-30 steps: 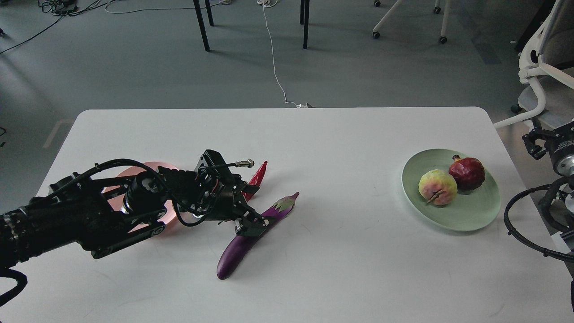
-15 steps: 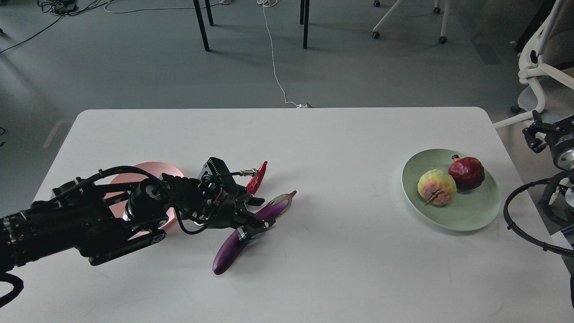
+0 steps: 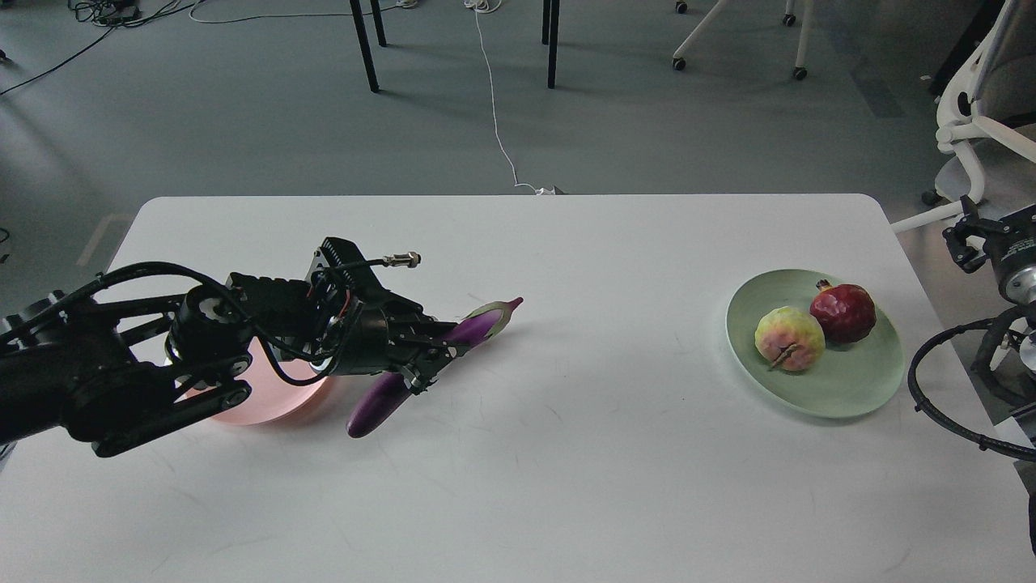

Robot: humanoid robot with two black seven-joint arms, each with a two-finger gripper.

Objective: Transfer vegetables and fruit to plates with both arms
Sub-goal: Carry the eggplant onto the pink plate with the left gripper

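Observation:
My left gripper (image 3: 425,356) is shut on the purple eggplant (image 3: 372,409) near its middle and holds it tilted above the table, cap end (image 3: 494,312) up and to the right. The eggplant's lower end hangs just right of the pale pink plate (image 3: 267,397), which my left arm partly covers. The red chili pepper is hidden behind the gripper and eggplant. The dark red pomegranate (image 3: 843,312) and the bumpy yellow-green and pink fruit (image 3: 789,338) lie on the pale green plate (image 3: 817,401) at the right. Of my right arm (image 3: 1008,267) the gripper, joints and cables show at the right edge.
The white table (image 3: 566,486) has rounded corners; its far edge runs along the top. Table legs, chair bases and a white cable lie on the floor beyond. A white office chair (image 3: 979,121) stands off the table's far right corner.
My left gripper closed on the eggplant, lifted it off the table and carried it left and up toward the pink plate. The chili went out of sight behind it. The right arm barely moved.

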